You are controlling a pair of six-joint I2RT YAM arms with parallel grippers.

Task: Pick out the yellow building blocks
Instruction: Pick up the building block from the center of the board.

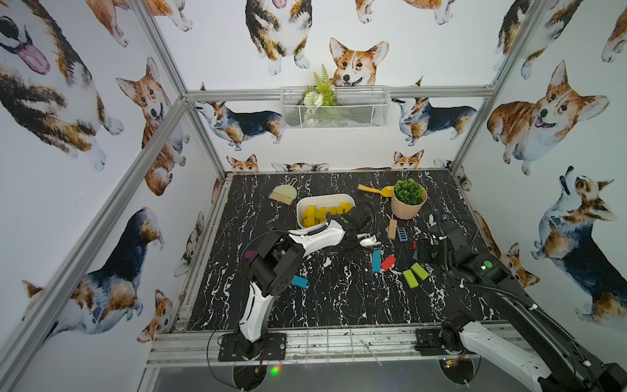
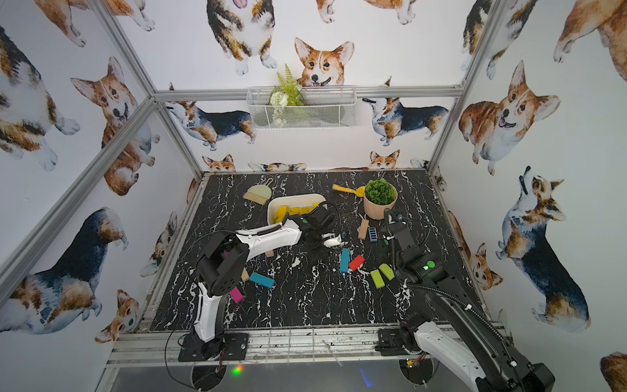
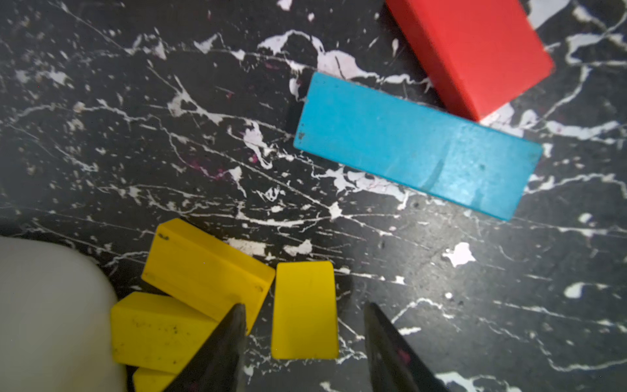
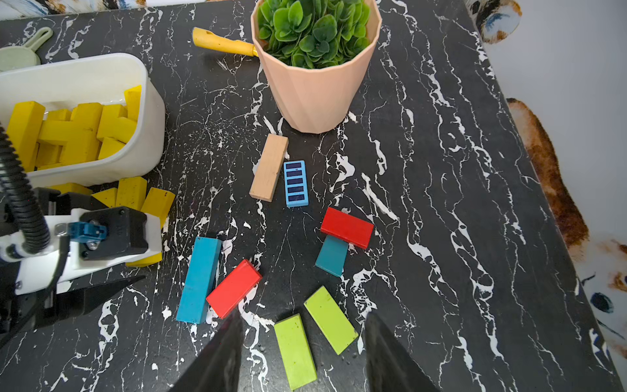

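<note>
Several yellow building blocks [image 1: 319, 213] lie piled in a white tub [image 1: 322, 197], also visible in the right wrist view as a pile [image 4: 74, 132]. Loose yellow bars [image 4: 135, 193] lie on the table against the tub wall [image 4: 149, 112]. My left gripper [image 3: 305, 305] is low over the table beside the tub, open. One flat yellow block [image 3: 305, 325] lies between its jaws with a gap on each side, and two more yellow bars [image 3: 207, 271] lie just outside one finger. My right gripper [image 4: 303, 315] hovers open and empty above two lime-green bars [image 4: 312, 332].
A potted plant [image 1: 409, 200], a yellow scoop [image 1: 373, 190] and a small brush [image 1: 283, 193] stand at the back. Blue [image 1: 376, 260], red [image 1: 387, 262], wooden [image 1: 392, 229] and striped blue [image 1: 402, 234] blocks lie between the arms. A teal block [image 1: 299, 281] lies by the left arm.
</note>
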